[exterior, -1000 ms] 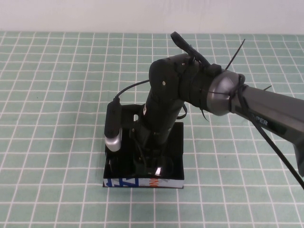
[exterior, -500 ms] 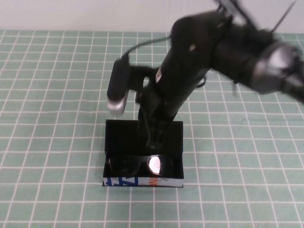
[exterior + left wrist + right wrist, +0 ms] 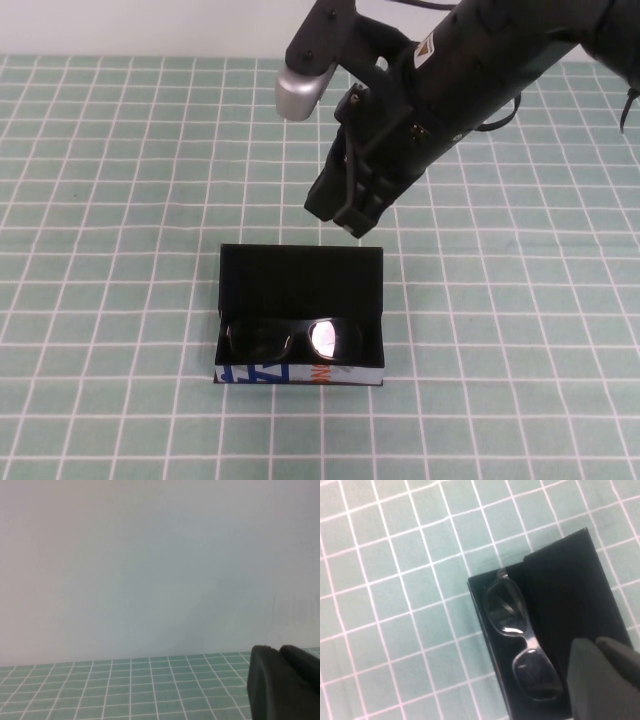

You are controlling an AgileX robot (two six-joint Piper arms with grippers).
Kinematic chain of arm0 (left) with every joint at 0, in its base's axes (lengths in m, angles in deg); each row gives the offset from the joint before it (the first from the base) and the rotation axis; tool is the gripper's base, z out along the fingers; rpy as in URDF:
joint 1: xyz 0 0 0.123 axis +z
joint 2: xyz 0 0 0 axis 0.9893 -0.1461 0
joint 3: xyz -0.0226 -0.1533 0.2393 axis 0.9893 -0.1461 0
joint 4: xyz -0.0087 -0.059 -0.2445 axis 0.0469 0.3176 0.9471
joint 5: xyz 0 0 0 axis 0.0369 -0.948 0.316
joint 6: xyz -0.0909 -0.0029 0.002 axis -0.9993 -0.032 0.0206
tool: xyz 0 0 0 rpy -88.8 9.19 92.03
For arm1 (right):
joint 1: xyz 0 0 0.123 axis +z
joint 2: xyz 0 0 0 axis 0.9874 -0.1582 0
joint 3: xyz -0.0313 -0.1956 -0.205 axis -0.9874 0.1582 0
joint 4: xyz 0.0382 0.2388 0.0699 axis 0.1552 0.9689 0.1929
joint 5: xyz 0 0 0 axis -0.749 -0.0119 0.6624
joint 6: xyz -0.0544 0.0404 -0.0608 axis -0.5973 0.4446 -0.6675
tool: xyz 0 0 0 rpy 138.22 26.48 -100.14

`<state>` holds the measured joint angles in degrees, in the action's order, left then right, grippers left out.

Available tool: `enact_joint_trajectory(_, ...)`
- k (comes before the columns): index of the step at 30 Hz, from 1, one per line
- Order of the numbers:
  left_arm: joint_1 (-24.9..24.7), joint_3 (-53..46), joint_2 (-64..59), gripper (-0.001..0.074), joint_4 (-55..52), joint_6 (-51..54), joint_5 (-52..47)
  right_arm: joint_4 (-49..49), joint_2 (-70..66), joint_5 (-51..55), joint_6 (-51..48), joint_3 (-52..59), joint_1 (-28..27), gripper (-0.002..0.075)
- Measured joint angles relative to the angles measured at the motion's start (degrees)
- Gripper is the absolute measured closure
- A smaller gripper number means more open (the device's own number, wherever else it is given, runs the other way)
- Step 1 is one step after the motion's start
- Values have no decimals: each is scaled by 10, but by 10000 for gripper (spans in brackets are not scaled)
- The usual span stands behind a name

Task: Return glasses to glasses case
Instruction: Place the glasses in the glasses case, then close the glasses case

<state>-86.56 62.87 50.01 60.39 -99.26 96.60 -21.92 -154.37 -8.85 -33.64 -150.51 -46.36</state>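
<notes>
- Right gripper (image 3: 350,215) has risen clear of the glasses case (image 3: 300,268), fingers closed on nothing.
- Glasses (image 3: 292,341) lie inside, below and nearer than it, long axis left-right, lenses facing up.
- Left gripper (image 3: 285,685): shut, empty.

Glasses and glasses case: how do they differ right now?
The glasses are slim with shiny lenses; the glasses case is a boxy matte holder with a white printed front. The glasses lie inside; the case sits open on the table. Both are black. Right gripper hangs above, shut, empty; left gripper is parked.
</notes>
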Motion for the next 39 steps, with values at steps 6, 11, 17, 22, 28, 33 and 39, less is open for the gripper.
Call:
enact_joint_trajectory(6,0,0,0,737,0,0,0,-12,2,-1,21,0,0,737)
enact_joint_trajectory(11,0,0,0,737,0,0,0,-62,9,-21,81,0,0,737)
enact_joint_trajectory(17,0,0,0,737,0,-122,41,-86,10,-58,142,0,-2,737)
enact_joint_trajectory(22,0,0,0,737,-24,-251,70,-79,10,-63,151,0,-22,737)
enact_joint_trajectory(28,0,79,-9,737,-203,-399,58,-72,10,-63,176,0,-45,737)
enact_joint_trajectory(33,0,182,-95,737,-469,-634,75,-73,10,-63,181,0,-46,737)
enact_joint_trajectory(39,0,273,-255,737,-788,-818,213,-73,10,-41,183,0,-46,737)
